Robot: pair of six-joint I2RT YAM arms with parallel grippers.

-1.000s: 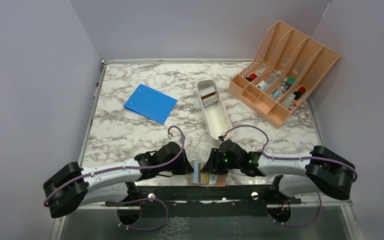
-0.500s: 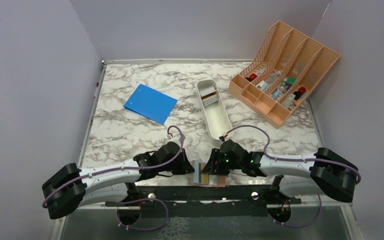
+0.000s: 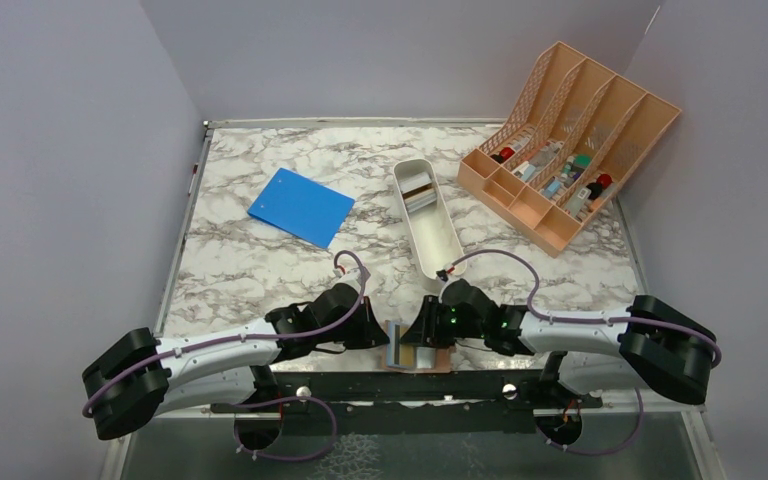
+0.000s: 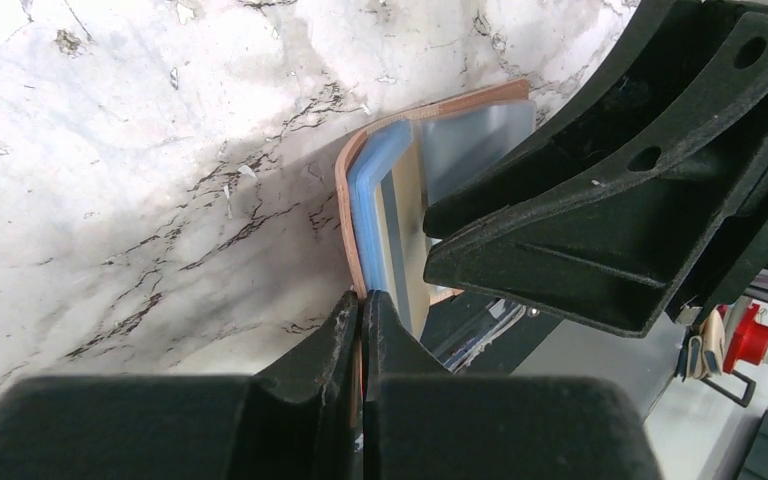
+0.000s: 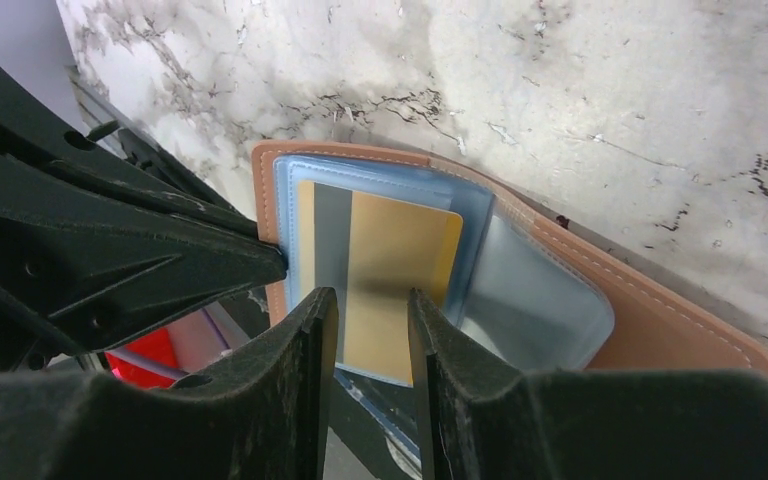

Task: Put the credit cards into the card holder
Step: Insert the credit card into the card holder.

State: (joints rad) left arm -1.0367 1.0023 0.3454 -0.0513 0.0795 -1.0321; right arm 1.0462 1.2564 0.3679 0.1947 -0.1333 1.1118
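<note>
The brown card holder (image 5: 660,320) lies open at the table's near edge, partly over it, and shows in the top view (image 3: 441,365). Its pale blue sleeve (image 5: 540,290) holds a gold-brown card (image 5: 400,260) with a dark grey stripe (image 5: 330,235). My left gripper (image 4: 362,298) is shut on the holder's left edge (image 4: 344,190), pinching cover and sleeve. My right gripper (image 5: 372,300) is open, its narrowly parted jaws straddling the gold card's near end. In the top view the left gripper (image 3: 380,335) and right gripper (image 3: 418,338) face each other over the holder. More cards (image 3: 420,190) lie in the white tray.
A long white tray (image 3: 440,245) lies in the middle behind the grippers. A blue notebook (image 3: 301,207) lies at the back left. A peach lattice organiser (image 3: 570,140) with small items stands at the back right. The black mounting rail (image 3: 410,385) runs under the holder's overhang.
</note>
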